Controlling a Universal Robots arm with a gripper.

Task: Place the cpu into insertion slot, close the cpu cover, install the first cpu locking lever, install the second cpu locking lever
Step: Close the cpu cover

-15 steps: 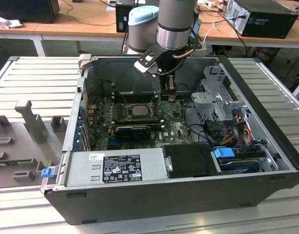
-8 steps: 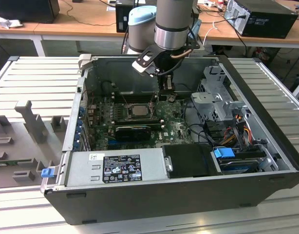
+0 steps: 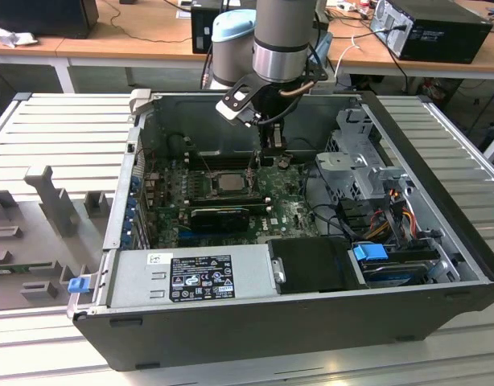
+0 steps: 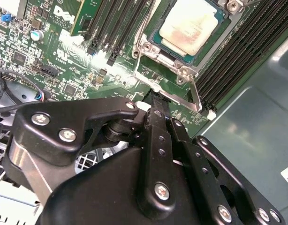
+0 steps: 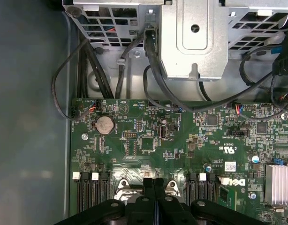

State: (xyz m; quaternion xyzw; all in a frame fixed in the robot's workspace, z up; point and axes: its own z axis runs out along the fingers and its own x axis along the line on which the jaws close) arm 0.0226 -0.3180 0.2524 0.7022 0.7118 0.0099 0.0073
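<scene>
The cpu (image 4: 188, 26), a pale silver square chip, lies flat in the insertion slot (image 4: 168, 50) on the green motherboard; it is also visible in the exterior view (image 3: 228, 181). The cpu cover (image 4: 152, 46), a dull metal frame, lies down around the chip. One thin metal locking lever (image 4: 194, 91) runs along the socket's side towards my fingertips, and another (image 4: 144, 28) stands raised at a slant on the opposite side. My gripper (image 4: 156, 104) (image 5: 153, 183) (image 3: 273, 151) hangs just off the socket's edge, its black fingers pressed together with nothing between them, close to the first lever's end.
Long black memory slots (image 4: 238, 51) flank the socket on both sides. A black heatsink-like bar (image 3: 219, 215) lies in front of the socket. A metal drive cage (image 5: 193, 37) with black cables (image 5: 153, 75) stands at the exterior view's right, and the power supply (image 3: 191, 273) at the front.
</scene>
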